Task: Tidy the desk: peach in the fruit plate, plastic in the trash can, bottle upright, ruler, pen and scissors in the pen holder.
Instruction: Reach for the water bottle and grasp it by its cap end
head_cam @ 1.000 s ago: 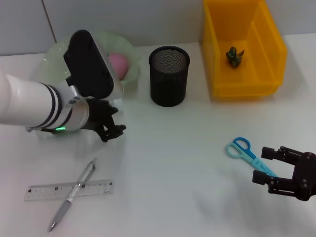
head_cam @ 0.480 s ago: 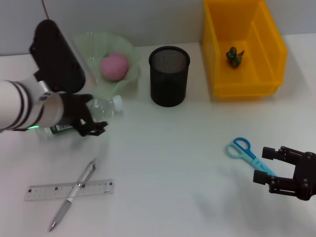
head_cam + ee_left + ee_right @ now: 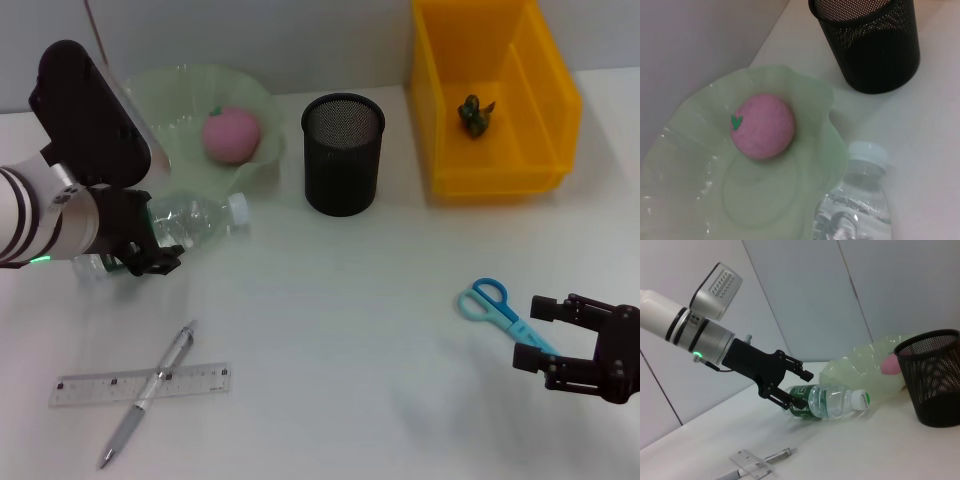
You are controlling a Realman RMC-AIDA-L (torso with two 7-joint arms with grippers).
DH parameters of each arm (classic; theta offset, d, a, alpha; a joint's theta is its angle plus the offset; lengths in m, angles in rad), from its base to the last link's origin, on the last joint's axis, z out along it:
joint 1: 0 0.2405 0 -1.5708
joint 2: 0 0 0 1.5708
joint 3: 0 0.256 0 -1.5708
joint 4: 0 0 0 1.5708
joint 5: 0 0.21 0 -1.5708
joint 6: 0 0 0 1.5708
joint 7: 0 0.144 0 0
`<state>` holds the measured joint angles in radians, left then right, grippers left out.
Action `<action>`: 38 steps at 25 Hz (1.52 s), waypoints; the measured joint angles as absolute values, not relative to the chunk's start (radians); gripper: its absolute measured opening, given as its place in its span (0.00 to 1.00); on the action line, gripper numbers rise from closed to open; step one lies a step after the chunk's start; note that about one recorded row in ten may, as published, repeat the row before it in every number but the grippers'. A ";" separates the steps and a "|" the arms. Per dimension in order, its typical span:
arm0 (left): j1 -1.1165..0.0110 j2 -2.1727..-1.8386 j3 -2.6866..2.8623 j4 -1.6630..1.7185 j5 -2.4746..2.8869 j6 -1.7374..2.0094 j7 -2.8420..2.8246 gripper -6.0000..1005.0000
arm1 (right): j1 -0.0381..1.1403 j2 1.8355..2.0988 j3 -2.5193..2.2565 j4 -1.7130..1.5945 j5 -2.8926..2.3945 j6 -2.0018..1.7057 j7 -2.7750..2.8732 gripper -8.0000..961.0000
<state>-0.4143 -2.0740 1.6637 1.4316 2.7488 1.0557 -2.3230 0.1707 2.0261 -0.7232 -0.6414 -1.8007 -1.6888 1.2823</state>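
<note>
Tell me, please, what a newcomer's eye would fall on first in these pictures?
Probably the left gripper, its fingers open over the middle of the clear bottle lying on its side at the table's left, just in front of the green fruit plate holding the pink peach. Next, the bright yellow bin at the back right, and the right gripper open beside the blue scissors.

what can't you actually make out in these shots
- Bottle: in the head view its middle is hidden behind the left gripper.
- Scissors: blade tips hidden behind the right gripper in the head view.
- Item in the yellow bin: too small to identify.
- Pen: cut off by the right wrist view's edge.
</note>
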 joint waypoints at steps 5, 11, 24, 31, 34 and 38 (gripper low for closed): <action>-0.444 -2.075 1.666 1.393 2.750 1.040 -2.324 0.75 | 0.172 2.026 -0.724 -0.641 -1.809 -1.689 1.282 0.88; -0.471 -2.076 1.666 1.346 2.747 1.001 -2.324 0.75 | 0.172 2.027 -0.723 -0.641 -1.818 -1.689 1.282 0.88; -0.463 -2.075 1.758 1.395 2.749 1.129 -2.330 0.75 | 0.173 2.029 -0.721 -0.642 -1.829 -1.689 1.296 0.88; -0.385 -2.074 1.780 1.568 2.749 1.127 -2.330 0.75 | 0.181 2.028 -0.724 -0.643 -1.829 -1.689 1.296 0.88; -0.410 -2.075 1.772 1.522 2.772 1.075 -2.370 0.75 | 0.183 2.029 -0.725 -0.643 -1.829 -1.689 1.296 0.88; -0.451 -2.074 1.760 1.440 2.802 1.021 -2.412 0.75 | 0.183 2.030 -0.725 -0.642 -1.832 -1.689 1.296 0.88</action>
<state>-0.4506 -2.0741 1.7602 1.4404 2.8020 1.0215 -2.4122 0.1827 2.0301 -0.7249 -0.6424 -1.8324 -1.6887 1.2962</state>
